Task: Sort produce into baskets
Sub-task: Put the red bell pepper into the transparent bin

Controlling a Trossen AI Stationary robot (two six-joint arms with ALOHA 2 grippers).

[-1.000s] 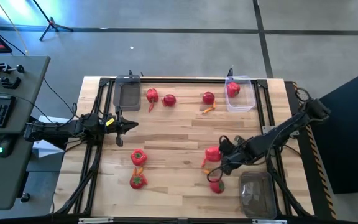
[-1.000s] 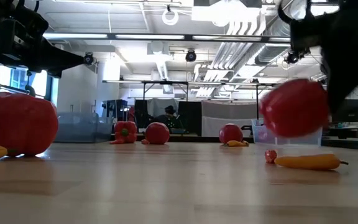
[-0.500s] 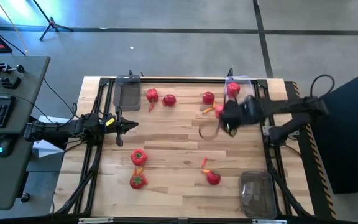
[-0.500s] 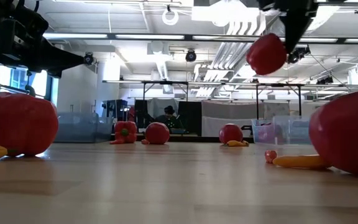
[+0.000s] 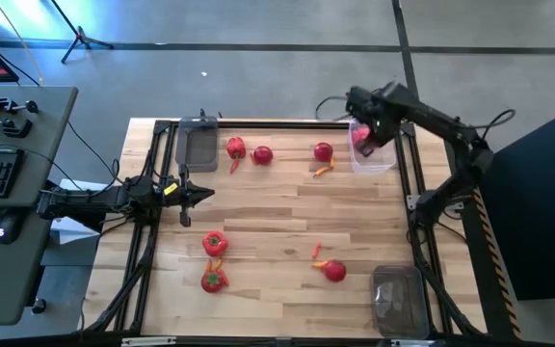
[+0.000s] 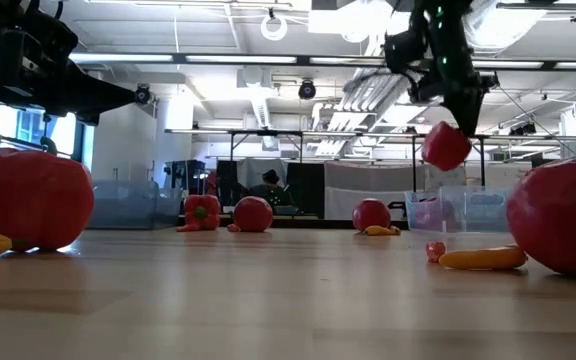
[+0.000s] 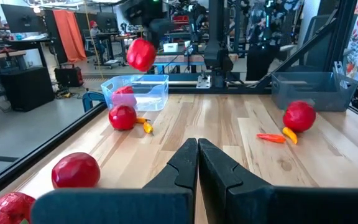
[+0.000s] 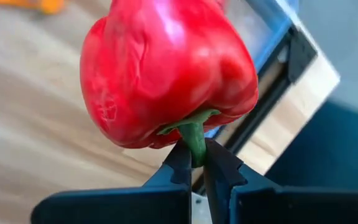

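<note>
Right wrist view: unlabelled red pepper (image 8: 166,74), stem between fingers (image 8: 182,163).

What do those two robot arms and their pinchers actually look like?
Both are slim, dark, jointed arms. The left arm carries a small yellow mark near its wrist, and black cables trail off behind it. The right arm has a black cable looping beside it. The left gripper and the right gripper each end in two black, wedge-shaped fingers.

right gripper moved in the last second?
Yes. The right gripper, shut on the red pepper's stem, has swung from the near right of the table up to the far-right basket and now hangs over it.
</note>
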